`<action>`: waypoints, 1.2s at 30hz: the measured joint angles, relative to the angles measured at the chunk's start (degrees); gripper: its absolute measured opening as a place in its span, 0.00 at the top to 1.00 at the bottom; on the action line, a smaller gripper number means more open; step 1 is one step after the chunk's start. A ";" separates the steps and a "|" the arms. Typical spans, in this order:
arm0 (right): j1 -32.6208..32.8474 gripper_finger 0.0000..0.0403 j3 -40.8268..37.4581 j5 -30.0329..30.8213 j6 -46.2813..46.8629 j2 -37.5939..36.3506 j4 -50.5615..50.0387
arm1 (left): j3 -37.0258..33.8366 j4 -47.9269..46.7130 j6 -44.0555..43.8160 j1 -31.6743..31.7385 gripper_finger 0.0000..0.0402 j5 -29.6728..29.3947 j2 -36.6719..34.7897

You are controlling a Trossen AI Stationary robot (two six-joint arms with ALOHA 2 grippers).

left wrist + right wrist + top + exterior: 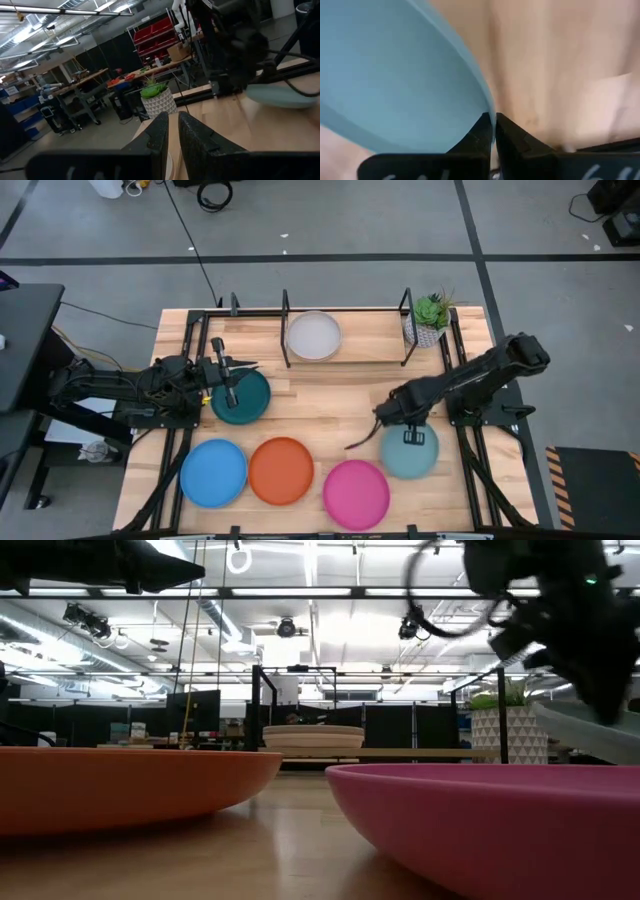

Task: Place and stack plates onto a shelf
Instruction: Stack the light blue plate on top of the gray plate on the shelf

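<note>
Field notes, mid-task. My right jaws (492, 131) are clamped on the rim of the light teal plate (410, 452), which hangs tilted above the right side of the desk (340, 395), just beside the pink plate (356, 493). In my right wrist view the thin edge runs straight into the narrow slot between the two pads, so the bite looks shallow, on the lip only.

My left jaws (171, 134) are together and hold nothing; they hover above the dark teal plate (241, 396) on the left.

The shelf (286, 320) runs along the far edge, with the pale grey plate (314, 336) already on its floor. The blue plate (214, 472) and orange plate (281, 471) wait along the near edge. The potted plant (430, 319) stands by the shelf's right post.

Judgement for the step in hand: keep lifting slowly, since a rim-only pinch lets the plate swing and slip. Keep it tilted little, clear the pink plate before travelling, then come in over the shelf's front edge, wide of the plant. Lower it centred on the grey plate before letting go.
</note>
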 joint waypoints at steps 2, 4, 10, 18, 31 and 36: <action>-2.13 0.95 1.16 1.93 0.56 -1.36 0.62 | 0.00 -0.02 -1.24 0.00 0.87 0.31 0.00; -4.56 0.95 2.28 2.84 0.76 -2.30 1.83 | 0.00 -0.02 -2.13 0.02 0.87 1.74 0.00; -12.08 0.95 3.10 -0.99 -3.28 -3.72 7.45 | 0.00 0.05 -2.71 -0.05 0.87 10.89 1.15; -23.55 0.95 3.10 -14.66 -4.59 -3.52 12.10 | 0.02 6.10 4.56 -0.07 0.87 12.90 13.01; -31.07 0.94 3.10 -20.74 -5.41 -3.94 12.76 | 0.07 25.54 24.73 -3.84 0.67 6.36 33.95; -31.12 0.94 3.10 -20.94 -3.16 -3.96 13.43 | 0.04 34.22 41.09 -7.04 0.58 6.25 42.48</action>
